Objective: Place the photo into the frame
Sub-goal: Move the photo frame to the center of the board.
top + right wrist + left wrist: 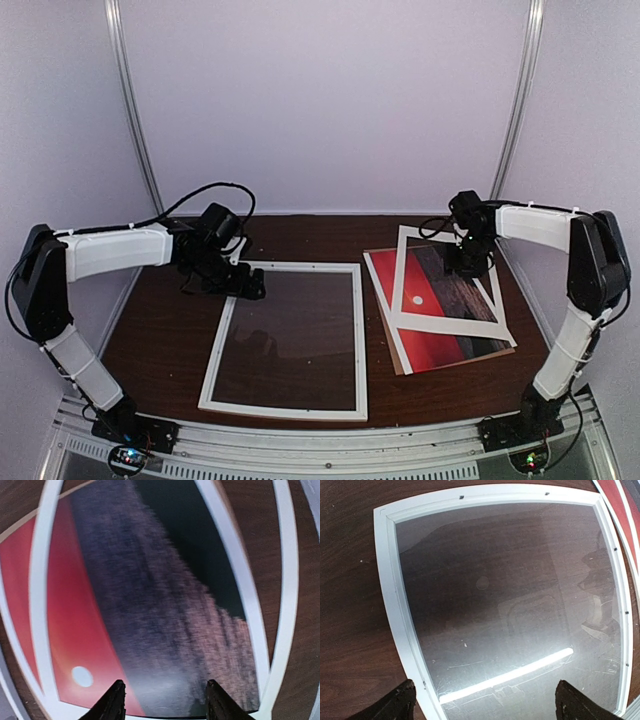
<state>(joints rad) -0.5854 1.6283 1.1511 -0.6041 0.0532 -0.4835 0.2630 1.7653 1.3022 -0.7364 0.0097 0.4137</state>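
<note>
Your frame lies on the table without the photo, which sits just right of it under the mat, so every step remains. Your left gripper gapes over the frame. Your right gripper hovers above the photo, released and empty.

— Carrying it all?
— Dark brown wood-grain table, seen from above.
— Lying directly on it?
— White frame, flat, left of centre, long sides running near to far. Inside it a clear glossy sheet, wood grain visible through.
— And to the right?
— Brown backing board, just beside the frame and turned askew. Only a thin edge visible at the near-left.
— Anything else over bare wood?
— White paper mat, tilted across that stack, far end reaching past the board. Touching the wood there or not, impossible to tell.
</note>
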